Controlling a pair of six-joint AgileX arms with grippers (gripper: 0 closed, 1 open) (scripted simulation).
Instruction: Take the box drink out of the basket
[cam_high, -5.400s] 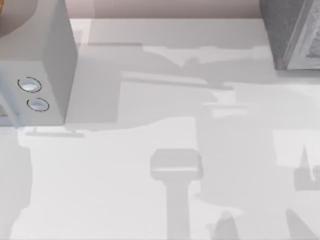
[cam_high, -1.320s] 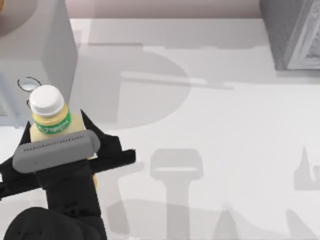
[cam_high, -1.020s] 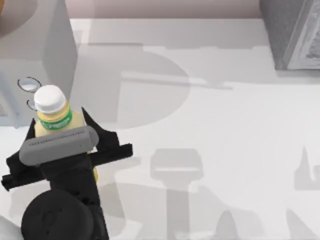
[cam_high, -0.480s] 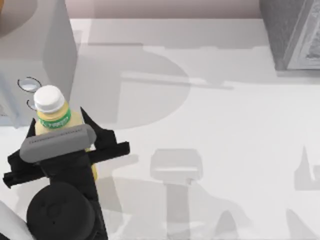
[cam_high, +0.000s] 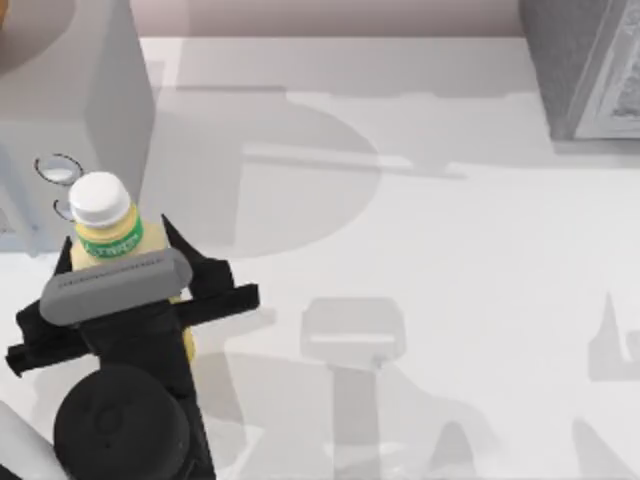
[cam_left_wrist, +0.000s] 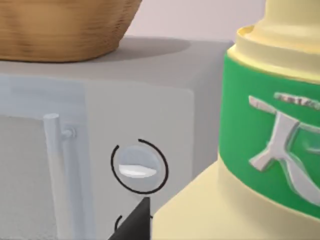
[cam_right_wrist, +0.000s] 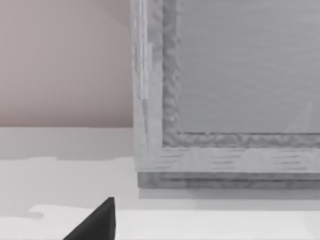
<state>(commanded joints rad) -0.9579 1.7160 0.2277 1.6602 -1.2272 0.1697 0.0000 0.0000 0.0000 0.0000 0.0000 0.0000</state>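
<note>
Top view first: our table (cam_high: 450, 250) spreads white to the right of the pincer, and the grey appliance (cam_high: 70, 110) stands just beyond it, two round dials on its front. On that appliance, in the left wrist view, sits the wicker basket (cam_left_wrist: 65, 25), up and beyond the pincer. Our left gripper (cam_high: 118, 285) is clamped on the box drink (cam_high: 105, 235), upright, white cap above the fingers, clear of the basket. We judge the lift done; now we should hold the squeeze firm, keep the drink vertical, and steer it away from the appliance. Our right gripper (cam_right_wrist: 95, 222) sits parked; its fingers we cannot tell.
</note>
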